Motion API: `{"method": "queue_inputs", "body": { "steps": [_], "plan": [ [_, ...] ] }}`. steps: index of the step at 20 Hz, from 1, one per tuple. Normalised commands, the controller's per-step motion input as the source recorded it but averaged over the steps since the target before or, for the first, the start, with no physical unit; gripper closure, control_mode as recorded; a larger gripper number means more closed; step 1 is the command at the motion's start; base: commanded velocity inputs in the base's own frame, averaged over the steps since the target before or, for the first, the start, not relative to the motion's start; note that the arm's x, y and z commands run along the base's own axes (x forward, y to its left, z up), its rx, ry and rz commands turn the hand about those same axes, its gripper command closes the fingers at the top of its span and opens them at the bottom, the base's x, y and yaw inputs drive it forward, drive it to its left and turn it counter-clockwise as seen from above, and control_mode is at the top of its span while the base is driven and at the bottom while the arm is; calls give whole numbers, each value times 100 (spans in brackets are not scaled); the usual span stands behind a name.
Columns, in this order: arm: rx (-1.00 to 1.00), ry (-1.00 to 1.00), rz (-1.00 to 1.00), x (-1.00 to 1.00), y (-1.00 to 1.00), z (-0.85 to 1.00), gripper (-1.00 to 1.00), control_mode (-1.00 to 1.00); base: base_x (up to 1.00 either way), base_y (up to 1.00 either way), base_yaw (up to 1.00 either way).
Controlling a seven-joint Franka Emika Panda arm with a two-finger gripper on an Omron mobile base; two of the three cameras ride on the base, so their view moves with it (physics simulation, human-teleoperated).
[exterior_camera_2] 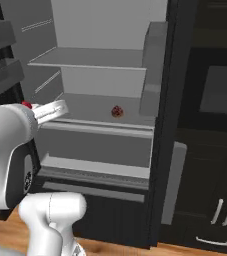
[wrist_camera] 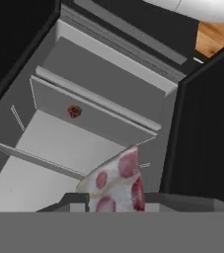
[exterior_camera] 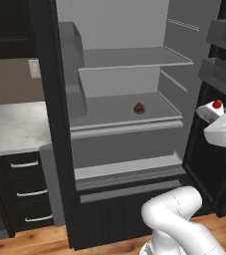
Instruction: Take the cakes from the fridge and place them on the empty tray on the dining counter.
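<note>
Fridge: tall black French-door fridge [exterior_camera: 55, 124] standing open, pale grey interior with flat shelves, door bins visible at the frame edges in both base views.
Upper shelf: thin grey shelf [exterior_camera: 134, 57] bare on top.
Cake on shelf: tiny round cake with dark red top and brownish edge [exterior_camera: 139, 108] sitting on the middle grey shelf [exterior_camera: 109, 112], toward the back and a little right of centre in the left base view; same cake in the right base view [exterior_camera_2: 117, 111] and, small and far off, in the hand view [wrist_camera: 74, 111].
Cake in grip: second cake, whitish with dark red spots [wrist_camera: 117, 184], seen very close in the hand view, wedged between the two dark fingertips at the bottom; a small red top [exterior_camera: 217, 104] showing at the hand in the left base view, outside the fridge cavity to the right.
Gripper: white two-finger gripper [wrist_camera: 116, 200] pinching this cake, jaws narrowed onto its sides.
Arm: white Franka arm [exterior_camera: 176, 219] rising from the lower right of the left base view, wrist held in front of the open right door.
Surroundings: white-grey marbled wall counter [exterior_camera: 12, 127] with black drawers [exterior_camera: 25, 191] to the left of the fridge; wooden floor [exterior_camera: 30, 241] below.
</note>
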Motion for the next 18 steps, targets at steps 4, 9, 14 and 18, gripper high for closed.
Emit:
{"method": "queue_inputs", "body": {
  "steps": [4,9,14,18],
  "plan": [
    [0,0,0,0,0,0,100,100,-85,-19,-4],
    [0,0,0,0,0,0,100,100,-52,1,-12],
    [0,0,0,0,0,0,100,100,-38,1,-16],
    [0,0,0,0,0,0,100,100,-52,0,-14]
  ]
}}
